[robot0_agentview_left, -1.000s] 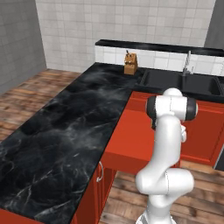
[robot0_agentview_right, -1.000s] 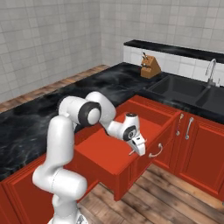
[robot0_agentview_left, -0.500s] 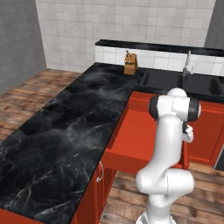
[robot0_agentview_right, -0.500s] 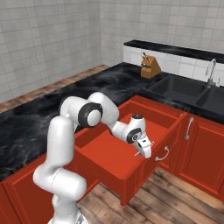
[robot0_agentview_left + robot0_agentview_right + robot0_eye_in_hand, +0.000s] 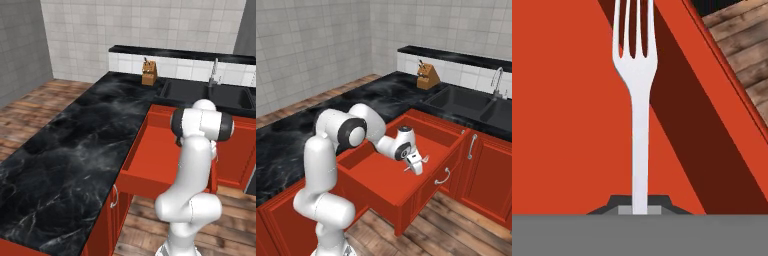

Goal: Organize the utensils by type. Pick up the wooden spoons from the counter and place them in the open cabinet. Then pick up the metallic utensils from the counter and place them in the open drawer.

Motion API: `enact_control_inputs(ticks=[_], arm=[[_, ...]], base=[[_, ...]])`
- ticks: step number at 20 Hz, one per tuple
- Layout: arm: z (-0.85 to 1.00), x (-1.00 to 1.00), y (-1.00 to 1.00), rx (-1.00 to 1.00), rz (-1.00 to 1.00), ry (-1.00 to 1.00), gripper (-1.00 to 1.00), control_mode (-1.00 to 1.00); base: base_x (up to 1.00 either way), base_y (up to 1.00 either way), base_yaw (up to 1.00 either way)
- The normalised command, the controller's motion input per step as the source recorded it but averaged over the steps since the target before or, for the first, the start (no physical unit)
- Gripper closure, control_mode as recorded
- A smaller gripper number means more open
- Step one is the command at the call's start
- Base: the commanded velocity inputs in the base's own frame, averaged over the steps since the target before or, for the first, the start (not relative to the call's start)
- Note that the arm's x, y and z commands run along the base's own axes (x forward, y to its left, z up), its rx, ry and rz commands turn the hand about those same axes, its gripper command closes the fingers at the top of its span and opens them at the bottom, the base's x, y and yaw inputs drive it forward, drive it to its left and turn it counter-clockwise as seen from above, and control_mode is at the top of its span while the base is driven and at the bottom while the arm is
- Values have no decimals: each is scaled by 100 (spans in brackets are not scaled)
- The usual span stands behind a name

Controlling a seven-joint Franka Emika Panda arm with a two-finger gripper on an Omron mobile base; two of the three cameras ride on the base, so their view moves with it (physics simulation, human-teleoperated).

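A: Where's your fork (image 5: 640, 100)?

B: Centre frame, pinched by its handle in the gripper (image 5: 415, 166), over the open drawer (image 5: 381, 177). Thin, stiff, probably slick, so grip mid-handle if you can.

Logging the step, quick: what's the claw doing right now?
Claw: shut on the fork, over the open drawer.

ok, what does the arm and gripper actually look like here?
The arm is glossy white with rounded tubular links and dark grey round joint caps; no cables or markings are visible. The gripper is small and white at the wrist, with dark finger tips in the hand view.
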Motion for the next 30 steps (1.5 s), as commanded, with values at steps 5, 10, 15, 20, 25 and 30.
enact_control_inputs(ticks=[5, 10, 15, 20, 25, 30], arm=[[-7, 43, 45, -7, 0, -8, 100, -100], [-28, 24, 8, 3, 1, -2, 100, -100], [-22, 17, -3, 9, 9, 0, 100, -100], [-29, 35, 0, 3, 11, 1, 100, -100], [-47, 24, -1, 2, 10, 5, 100, -100], [-27, 22, -3, 3, 8, 5, 100, -100]], base=[[0, 0, 0], [0, 0, 0], [0, 0, 0], [0, 0, 0], [0, 0, 0], [0, 0, 0]])
